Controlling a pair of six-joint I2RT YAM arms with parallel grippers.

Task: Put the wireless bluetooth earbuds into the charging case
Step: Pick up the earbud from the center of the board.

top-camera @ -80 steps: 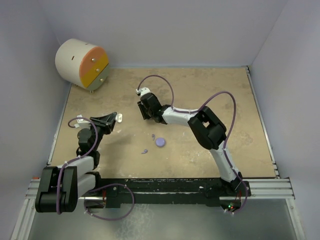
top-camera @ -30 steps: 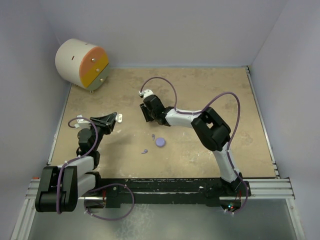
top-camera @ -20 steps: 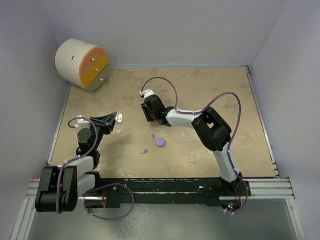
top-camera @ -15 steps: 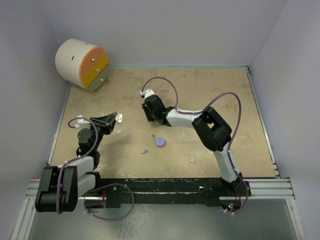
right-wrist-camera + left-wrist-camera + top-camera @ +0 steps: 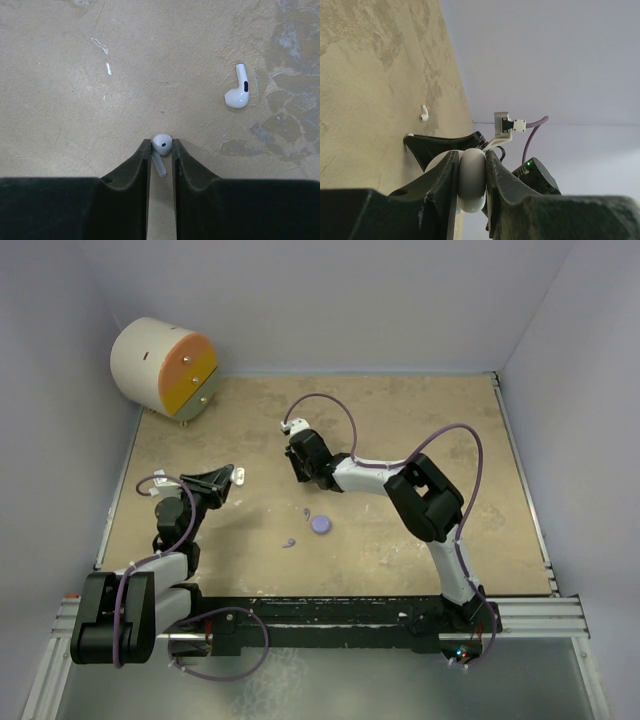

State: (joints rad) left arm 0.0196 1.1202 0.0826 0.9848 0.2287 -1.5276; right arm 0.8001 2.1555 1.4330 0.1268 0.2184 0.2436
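Now right jaws pinch a white stemmed earbud; left jaws clamp a white case.

Both the left arm and the right arm are built of bulky matte black joint housings joined by smooth white link shells. A thin lilac-purple cable runs in loose loops from behind each gripper back toward the base. The left gripper and right gripper each carry two matte black tapered fingers with inward-curving tips. Just behind the right gripper sits a small white camera block. Small green and red indicator lights glow at the base end, farthest from that gripper.
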